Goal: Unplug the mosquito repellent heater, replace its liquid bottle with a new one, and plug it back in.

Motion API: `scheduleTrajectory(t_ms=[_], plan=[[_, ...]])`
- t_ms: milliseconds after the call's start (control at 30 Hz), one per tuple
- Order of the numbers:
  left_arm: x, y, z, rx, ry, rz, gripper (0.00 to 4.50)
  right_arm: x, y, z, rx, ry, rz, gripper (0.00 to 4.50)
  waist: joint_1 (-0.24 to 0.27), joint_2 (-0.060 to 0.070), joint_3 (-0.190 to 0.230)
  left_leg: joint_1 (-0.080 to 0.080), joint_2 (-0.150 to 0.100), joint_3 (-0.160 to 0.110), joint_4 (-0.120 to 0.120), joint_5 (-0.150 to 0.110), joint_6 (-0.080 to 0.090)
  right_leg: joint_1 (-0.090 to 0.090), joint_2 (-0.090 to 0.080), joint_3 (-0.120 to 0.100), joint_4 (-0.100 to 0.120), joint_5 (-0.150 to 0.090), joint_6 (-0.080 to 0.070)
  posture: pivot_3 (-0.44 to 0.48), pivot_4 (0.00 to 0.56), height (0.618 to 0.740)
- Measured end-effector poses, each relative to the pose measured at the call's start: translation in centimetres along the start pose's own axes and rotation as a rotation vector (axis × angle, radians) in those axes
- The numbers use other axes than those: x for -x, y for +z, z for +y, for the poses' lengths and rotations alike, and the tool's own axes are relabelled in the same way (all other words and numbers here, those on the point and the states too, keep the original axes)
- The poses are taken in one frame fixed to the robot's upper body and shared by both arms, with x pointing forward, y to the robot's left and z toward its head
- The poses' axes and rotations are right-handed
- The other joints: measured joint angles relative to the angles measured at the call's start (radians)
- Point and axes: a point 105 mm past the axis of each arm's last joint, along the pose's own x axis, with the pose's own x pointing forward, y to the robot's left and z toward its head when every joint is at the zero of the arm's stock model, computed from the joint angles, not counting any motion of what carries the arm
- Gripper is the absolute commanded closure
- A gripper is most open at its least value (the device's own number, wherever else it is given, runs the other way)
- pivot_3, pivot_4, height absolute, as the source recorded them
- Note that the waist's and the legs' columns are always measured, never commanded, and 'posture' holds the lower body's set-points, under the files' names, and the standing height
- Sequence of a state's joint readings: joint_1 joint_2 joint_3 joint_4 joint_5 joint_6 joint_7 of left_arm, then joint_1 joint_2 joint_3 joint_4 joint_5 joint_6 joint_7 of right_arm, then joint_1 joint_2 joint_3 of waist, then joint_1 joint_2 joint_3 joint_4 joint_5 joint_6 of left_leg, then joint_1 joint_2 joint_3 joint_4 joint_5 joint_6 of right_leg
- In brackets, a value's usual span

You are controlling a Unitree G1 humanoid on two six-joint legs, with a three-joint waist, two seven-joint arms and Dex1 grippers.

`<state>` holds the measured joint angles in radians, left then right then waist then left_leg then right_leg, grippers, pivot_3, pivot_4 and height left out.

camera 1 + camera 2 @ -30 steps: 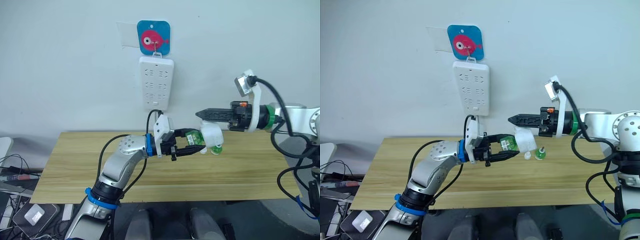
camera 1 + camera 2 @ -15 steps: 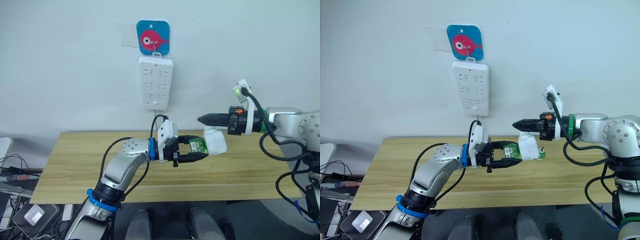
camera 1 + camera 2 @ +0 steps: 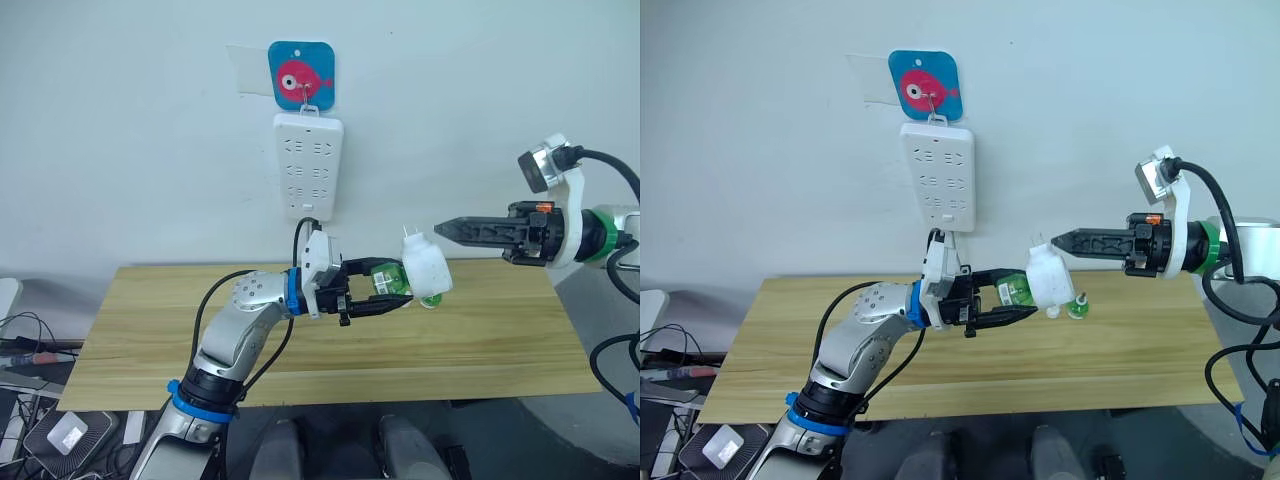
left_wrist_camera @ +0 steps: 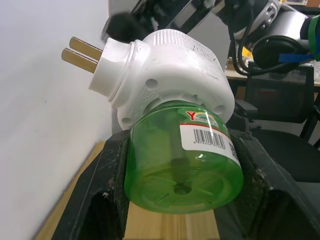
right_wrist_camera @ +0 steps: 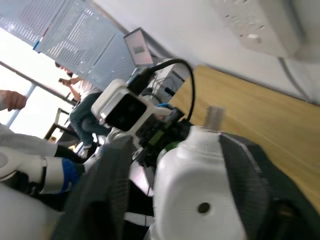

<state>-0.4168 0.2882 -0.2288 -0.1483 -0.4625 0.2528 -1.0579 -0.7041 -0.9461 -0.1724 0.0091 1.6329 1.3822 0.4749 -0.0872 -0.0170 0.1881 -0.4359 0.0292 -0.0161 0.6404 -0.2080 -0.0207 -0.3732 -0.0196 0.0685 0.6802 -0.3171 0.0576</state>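
My left gripper [image 3: 392, 286] is shut on a green liquid bottle [image 3: 388, 281] and holds it above the table. In the left wrist view the black fingers [image 4: 107, 192] press both sides of the bottle [image 4: 185, 160]. The white mosquito repellent heater [image 3: 424, 270] sits on that bottle's neck, its two metal prongs [image 4: 82, 52] pointing towards the wall. My right gripper [image 3: 441, 229] hovers just right of the heater, apart from it. In the right wrist view its fingers [image 5: 107, 192] stand open with the heater [image 5: 197, 195] ahead between them. A second small green bottle [image 3: 1078, 307] stands on the table behind the heater.
A long white power strip [image 3: 308, 165] hangs on the wall under a blue fish card [image 3: 301, 74], its cable dropping behind my left arm. The wooden table [image 3: 300, 345] stretches below both arms. A small white cap [image 3: 1053, 312] lies beside the second bottle.
My right gripper has drawn back to the right, away from the heater, and its fingers have opened. The left gripper still holds the bottle and heater, shifted slightly.
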Motion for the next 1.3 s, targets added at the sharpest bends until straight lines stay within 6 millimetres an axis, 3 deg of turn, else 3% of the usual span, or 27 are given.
scheduleTrajectory(t_ms=[67,233,300,533,1033,1100,1233,1300], plan=[[0.1,0.1,0.1,-0.024,0.003,-0.009,2.23,0.6,0.0,-0.6,-0.035,-0.014,-0.026,0.03,0.000,0.000,0.000,0.000,0.000,0.000,0.000,0.000,0.000,0.000,0.000,0.000,0.000,0.000,0.000,-0.162,0.167,0.740],[0.5,0.0,0.2,-0.100,0.007,-0.014,2.23,3.9,0.1,-2.5,-0.090,-0.132,-0.047,0.03,0.001,0.000,0.000,0.000,0.000,0.002,0.000,0.000,0.000,0.000,0.000,0.000,0.000,0.000,0.000,-0.175,0.167,0.740],[0.6,0.0,0.2,-0.132,0.008,-0.020,2.23,4.2,-0.5,-2.5,-0.080,-0.142,-0.009,0.03,0.000,0.000,0.000,0.000,0.000,0.002,0.000,0.000,0.000,0.000,0.000,0.000,0.000,0.000,0.000,-0.176,0.167,0.740],[0.8,-0.6,0.3,-0.222,-0.017,0.017,2.23,1.0,-3.7,-0.9,0.043,-0.054,0.181,0.03,-0.014,0.001,0.000,0.001,0.000,0.001,0.000,0.000,0.000,0.000,0.001,0.001,0.001,0.000,0.000,-0.169,0.168,0.740],[0.2,-0.3,0.2,-0.247,-0.041,0.014,2.23,-1.7,-5.0,-0.6,0.060,0.025,0.205,0.03,-0.010,0.000,0.000,0.001,0.000,-0.001,0.000,0.000,0.000,0.000,0.000,0.000,0.000,0.000,0.000,-0.150,0.170,0.740],[0.1,-0.3,0.1,-0.246,-0.045,0.015,2.23,-2.0,-5.2,-0.7,0.048,0.024,0.205,0.38,-0.009,0.000,0.000,0.001,0.000,-0.001,0.000,0.000,0.000,0.000,0.000,0.000,0.000,0.000,0.000,-0.149,0.170,0.740],[0.1,-0.4,0.1,-0.247,-0.046,0.020,2.23,-2.0,-5.3,-0.6,0.035,0.026,0.203,1.54,-0.008,0.000,0.000,0.001,0.000,-0.001,0.000,0.000,0.000,0.000,0.000,0.000,0.000,0.000,0.000,-0.148,0.168,0.740],[0.1,-0.3,0.0,-0.251,-0.048,0.017,2.23,-2.0,-5.2,-0.5,0.028,0.028,0.200,1.52,-0.008,0.000,0.000,0.001,0.000,-0.001,0.000,0.000,0.000,0.000,0.000,0.000,0.000,0.000,0.000,-0.147,0.166,0.740]])
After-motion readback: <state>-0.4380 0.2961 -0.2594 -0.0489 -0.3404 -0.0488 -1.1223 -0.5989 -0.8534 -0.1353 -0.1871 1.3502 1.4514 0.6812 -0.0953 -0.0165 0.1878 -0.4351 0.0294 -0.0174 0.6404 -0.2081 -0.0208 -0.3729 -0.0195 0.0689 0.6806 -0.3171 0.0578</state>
